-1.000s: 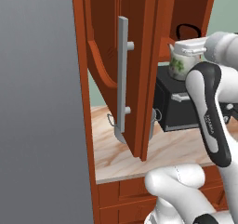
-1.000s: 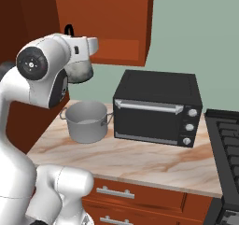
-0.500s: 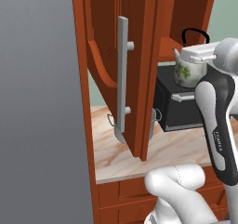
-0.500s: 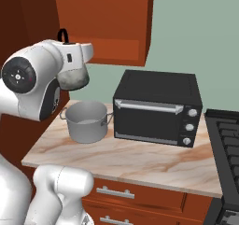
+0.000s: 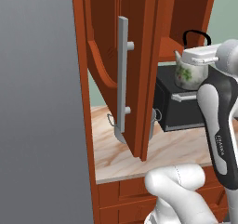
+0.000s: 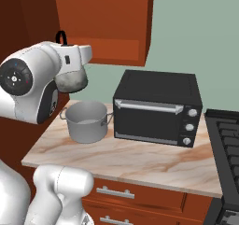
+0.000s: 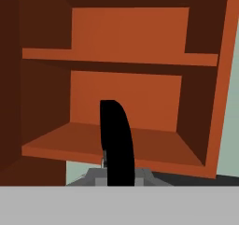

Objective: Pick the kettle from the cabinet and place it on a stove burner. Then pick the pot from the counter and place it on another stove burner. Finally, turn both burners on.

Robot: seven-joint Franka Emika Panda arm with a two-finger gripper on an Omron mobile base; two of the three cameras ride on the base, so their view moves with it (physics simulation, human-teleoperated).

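Left base view: kettle (image 5: 189,74) hangs in the air beside the open cabinet (image 5: 139,69), in front of the toaster oven (image 5: 179,104), clear of the shelves.
Kettle handle: thin black arch (image 5: 195,36) rises above the white hand; in the hand view it is a broad dark band (image 7: 116,142) running up from the bottom centre.
Gripper: (image 7: 111,165) fingers pressed together on the kettle handle; the tips themselves are mostly hidden behind the handle, so contact is probably low on the arch.
Right base view: kettle (image 6: 72,81) sits under the hand, partly covered by the arm's big white joint, above and a little left of the pot (image 6: 87,121).
Pot: upright on the counter (image 6: 140,158), just left of the toaster oven (image 6: 156,107), apart from it, no lid.
Cabinet door: swung wide open, its edge facing the left base camera, long grey bar handle (image 5: 122,79) vertical.
Cabinet interior: hand view looks straight into two bare shelves (image 7: 126,142), the lower one level with the handle.
Stove burners: black grate (image 6: 228,144) at the right edge of the right base view, right of the toaster oven, bare.
Counter: marbled slab over wooden drawers (image 6: 135,198).
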